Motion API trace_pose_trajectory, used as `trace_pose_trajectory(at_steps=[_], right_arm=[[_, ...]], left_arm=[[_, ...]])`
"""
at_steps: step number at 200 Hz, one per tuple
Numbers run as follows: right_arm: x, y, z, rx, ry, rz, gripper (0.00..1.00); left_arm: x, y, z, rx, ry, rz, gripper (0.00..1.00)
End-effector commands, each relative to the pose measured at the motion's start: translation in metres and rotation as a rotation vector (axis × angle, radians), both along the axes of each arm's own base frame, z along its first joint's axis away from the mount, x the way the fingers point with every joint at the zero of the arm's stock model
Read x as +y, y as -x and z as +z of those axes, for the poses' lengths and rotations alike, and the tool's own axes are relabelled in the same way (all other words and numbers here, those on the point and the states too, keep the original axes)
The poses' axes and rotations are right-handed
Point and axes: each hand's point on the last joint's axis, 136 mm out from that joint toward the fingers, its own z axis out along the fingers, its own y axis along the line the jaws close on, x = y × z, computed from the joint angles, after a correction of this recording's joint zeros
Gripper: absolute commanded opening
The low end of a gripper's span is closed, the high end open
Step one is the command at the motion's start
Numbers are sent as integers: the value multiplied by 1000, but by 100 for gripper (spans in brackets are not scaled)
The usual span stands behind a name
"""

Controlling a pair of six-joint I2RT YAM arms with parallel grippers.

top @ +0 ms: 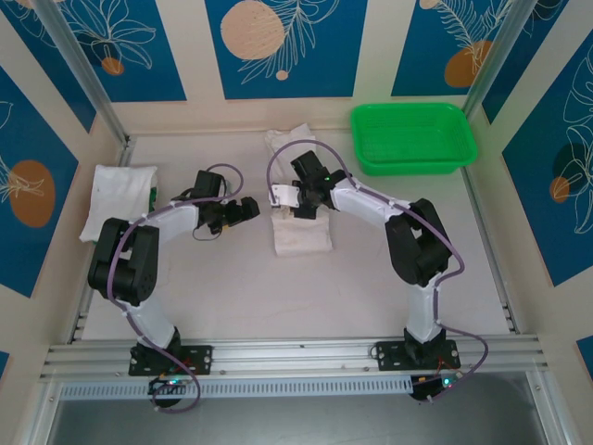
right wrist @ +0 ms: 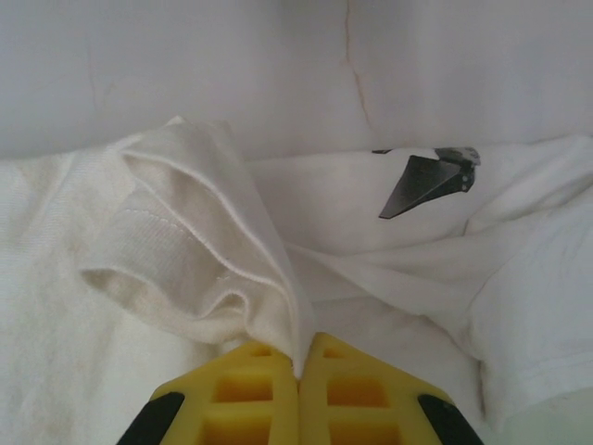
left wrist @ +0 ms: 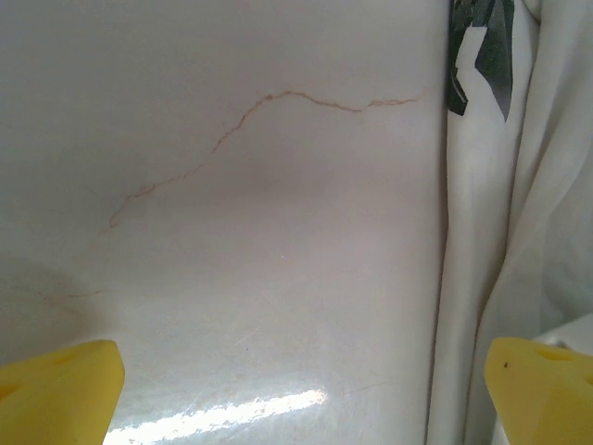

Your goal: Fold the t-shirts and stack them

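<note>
From above, the centre t-shirt (top: 303, 236) lies folded into a narrow strip mid-table. A folded t-shirt (top: 119, 199) sits at the left edge and the green basket (top: 412, 139) at upper right. The right wrist view adds the grip: the right gripper (right wrist: 298, 366) has its yellow fingers pressed together on a raised fold of the centre t-shirt, with a dark label (right wrist: 428, 181) at upper right. The left wrist view shows the left gripper (left wrist: 301, 394) spread wide over bare table (left wrist: 232, 232), with the shirt's edge at frame right.
</note>
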Motion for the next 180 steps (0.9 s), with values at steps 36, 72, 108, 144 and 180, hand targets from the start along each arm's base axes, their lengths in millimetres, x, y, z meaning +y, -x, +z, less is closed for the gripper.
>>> trace_pose_trajectory(at_steps=[36, 72, 108, 144, 180], right_arm=[[9, -26, 5, -28, -40, 22, 0], [10, -30, -6, -7, -37, 20, 0], [7, -35, -18, 10, -21, 6, 0], [4, -39, -27, 22, -16, -12, 0], [0, -40, -32, 30, -7, -29, 0]], left_arm=[[1, 0, -1, 8, -4, -6, 100], [1, 2, -3, 12, -6, -7, 100], [1, 2, -5, 15, -4, -7, 100], [0, 4, -5, 18, 2, -5, 100], [1, 6, -7, 23, 3, -4, 100]])
